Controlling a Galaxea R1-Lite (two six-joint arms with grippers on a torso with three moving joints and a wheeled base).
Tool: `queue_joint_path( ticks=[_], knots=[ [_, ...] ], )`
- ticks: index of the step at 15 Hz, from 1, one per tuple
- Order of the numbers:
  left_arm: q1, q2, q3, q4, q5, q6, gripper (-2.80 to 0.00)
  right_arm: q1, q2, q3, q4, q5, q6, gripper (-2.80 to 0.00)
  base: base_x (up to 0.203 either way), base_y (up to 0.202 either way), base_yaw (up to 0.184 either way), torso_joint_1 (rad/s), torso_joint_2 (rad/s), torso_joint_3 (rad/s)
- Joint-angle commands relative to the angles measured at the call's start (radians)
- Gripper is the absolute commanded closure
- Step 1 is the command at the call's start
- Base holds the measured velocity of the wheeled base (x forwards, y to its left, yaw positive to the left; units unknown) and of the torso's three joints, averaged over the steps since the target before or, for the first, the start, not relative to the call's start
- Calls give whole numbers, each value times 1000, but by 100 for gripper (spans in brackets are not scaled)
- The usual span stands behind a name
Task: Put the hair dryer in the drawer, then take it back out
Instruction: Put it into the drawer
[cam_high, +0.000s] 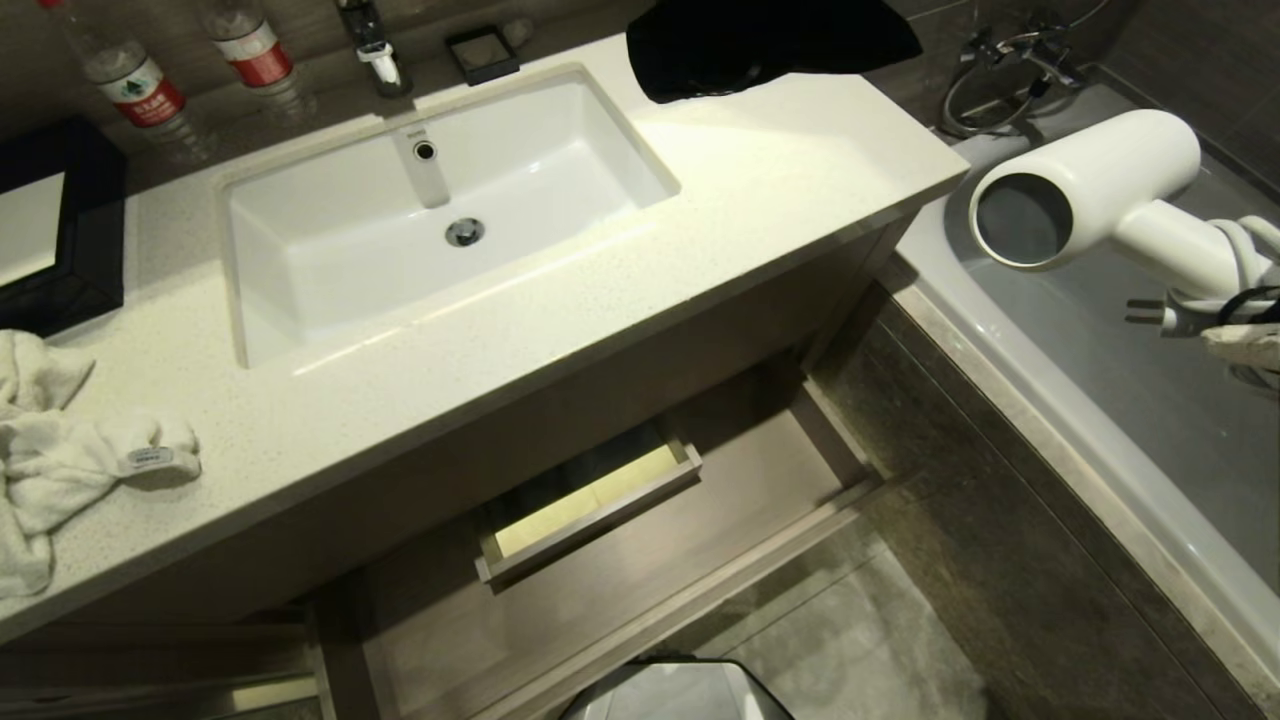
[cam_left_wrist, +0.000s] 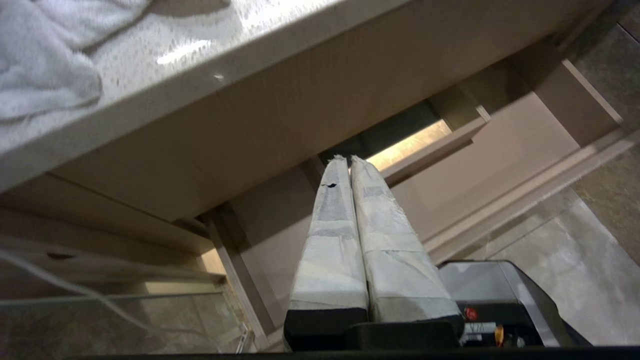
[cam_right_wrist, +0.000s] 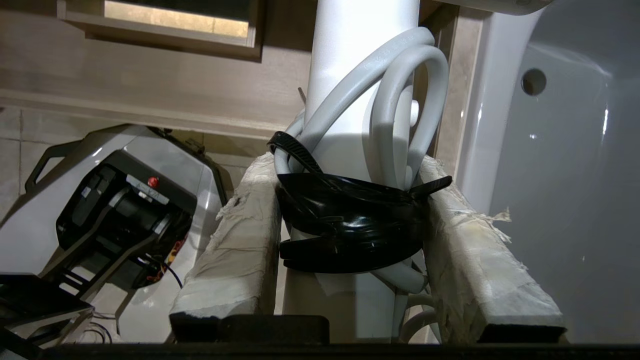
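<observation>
Head view shows the hair dryer (cam_high: 1090, 190) held up in the air at the right edge, over the white bathtub (cam_high: 1080, 380) and well apart from the drawer (cam_high: 620, 560), its grey round end facing the camera and its handle running off toward the right gripper (cam_high: 1245, 345), of which only a taped fingertip shows there. Right wrist view gives the grip plainly: the right gripper (cam_right_wrist: 350, 240) has its jaws at a middling width, closed on the hair dryer's (cam_right_wrist: 360, 75) handle, with the white cord (cam_right_wrist: 400, 95) looped beside the handle and the black tie (cam_right_wrist: 350, 220) bunched between the two taped fingers (cam_right_wrist: 240, 235). The drawer stands pulled out below the pale speckled bench (cam_high: 780, 190), its wood-grain floor bare in the part that shows, and the boxed cutout (cam_high: 590, 500) sits in the middle of its back. A white sink (cam_high: 440, 210) is set into the bench, with two water bottles (cam_high: 130, 75) behind it, a black cloth (cam_high: 760, 40) at the far right corner and white towels (cam_high: 70, 440) at the left edge. Left wrist view shows the left gripper (cam_left_wrist: 350, 162) low in front of the cabinet, its jaws pressed together and holding nothing, pointing toward the open drawer (cam_left_wrist: 500, 160).
</observation>
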Motion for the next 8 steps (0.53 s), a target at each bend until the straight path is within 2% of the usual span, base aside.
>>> queue_joint_path(
  ticks=[1, 8],
  knots=[
    [0, 0, 0, 1, 0, 0, 0, -9, -20, 10, 3, 2, -4, 0, 0, 0, 0, -217, -55, -285],
    [0, -2, 0, 0, 0, 0, 0, -10, -30, 29, -17, 3, -5, 0, 0, 0, 0, -183, -99, -283]
  ],
)
